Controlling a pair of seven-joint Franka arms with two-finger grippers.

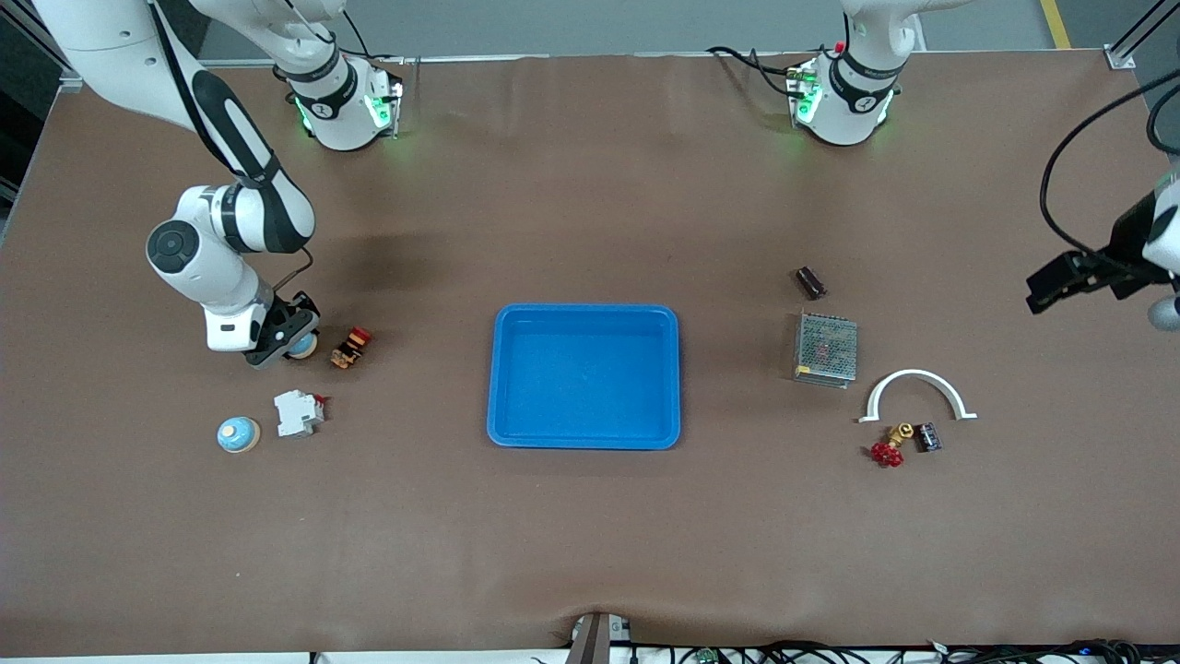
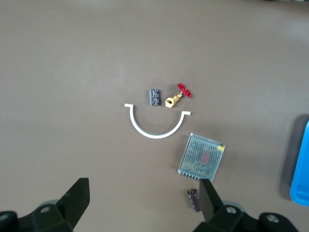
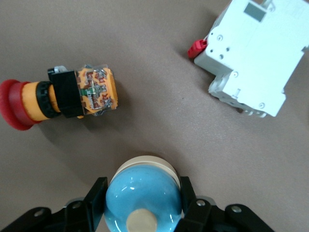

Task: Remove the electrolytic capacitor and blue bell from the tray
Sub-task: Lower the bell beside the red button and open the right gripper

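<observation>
A blue bell with a cream base sits between the fingers of my right gripper, which is shut on it low at the table, toward the right arm's end. A second blue bell stands on the table nearer the front camera. The capacitor, a small dark cylinder, lies on the table toward the left arm's end, beside the mesh box; the left wrist view shows it too. My left gripper hangs open and empty high over the table's left-arm end.
A blue tray sits mid-table. Beside the held bell lie a red-capped push button and a white breaker. Near the capacitor are a metal mesh box, a white arch, a brass valve and a small dark block.
</observation>
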